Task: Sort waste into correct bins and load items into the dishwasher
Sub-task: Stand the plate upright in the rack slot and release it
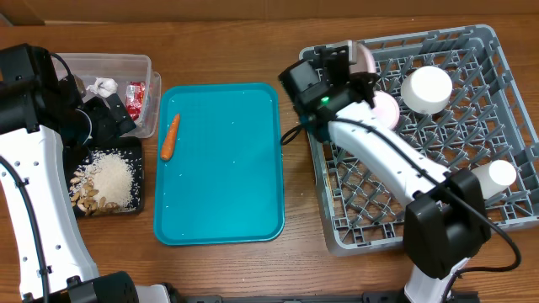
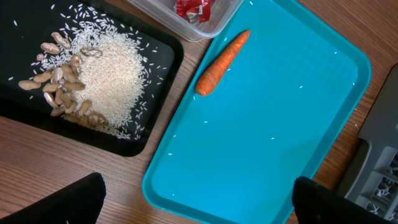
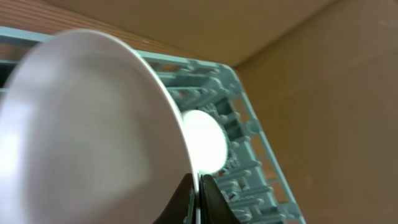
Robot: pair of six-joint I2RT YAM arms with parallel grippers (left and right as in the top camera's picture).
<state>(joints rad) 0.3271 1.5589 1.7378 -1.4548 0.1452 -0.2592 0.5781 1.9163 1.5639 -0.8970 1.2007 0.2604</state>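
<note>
An orange carrot (image 1: 170,136) lies on the teal tray (image 1: 221,210); it also shows in the left wrist view (image 2: 222,62). The clear tub (image 1: 143,63) holds white tissue (image 1: 103,86) and the red-and-white wrapper (image 1: 135,97). The black tray (image 1: 135,153) holds rice (image 2: 115,78) and peanuts (image 2: 59,93). My left gripper (image 2: 199,208) is open and empty above the left side of the table. My right gripper (image 3: 198,193) is shut on the rim of a white plate (image 3: 93,124), held on edge over the grey dish rack (image 1: 505,93). Chopsticks are out of view.
The rack holds an upturned white bowl (image 1: 426,88), another round dish (image 1: 386,108) and a small cup (image 1: 498,175). A few rice grains are scattered on the teal tray. A cardboard wall stands behind the table.
</note>
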